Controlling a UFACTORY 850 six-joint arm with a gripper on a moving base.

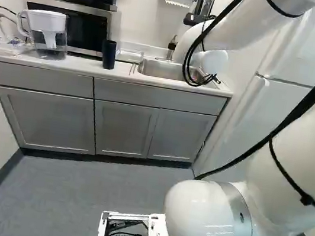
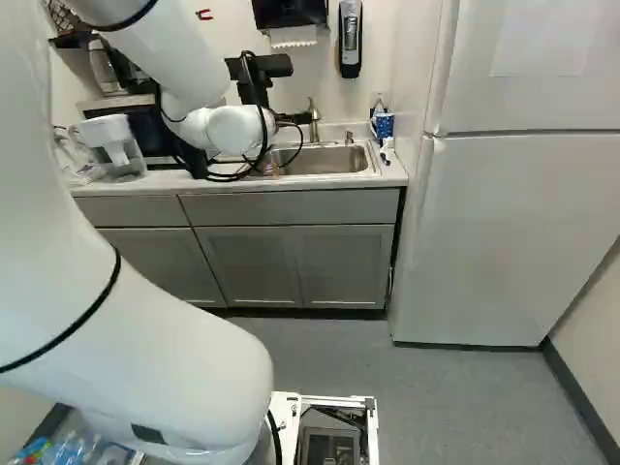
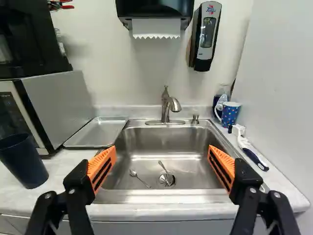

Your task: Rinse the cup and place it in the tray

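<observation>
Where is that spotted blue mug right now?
The spotted blue mug stands right of the sink in the right base view; the wrist view shows it between a bottle and a brush.

I've got the sink (image 3: 146,147) set in the tabletop (image 3: 161,211), faucet (image 3: 166,106) behind, spoons (image 3: 133,173) inside. Tray (image 3: 98,133) sits between sink and microwave (image 3: 58,107), cup (image 3: 22,161) before the microwave, mug (image 3: 230,114) and brush (image 3: 253,153) on the fridge (image 2: 513,242) side.
</observation>
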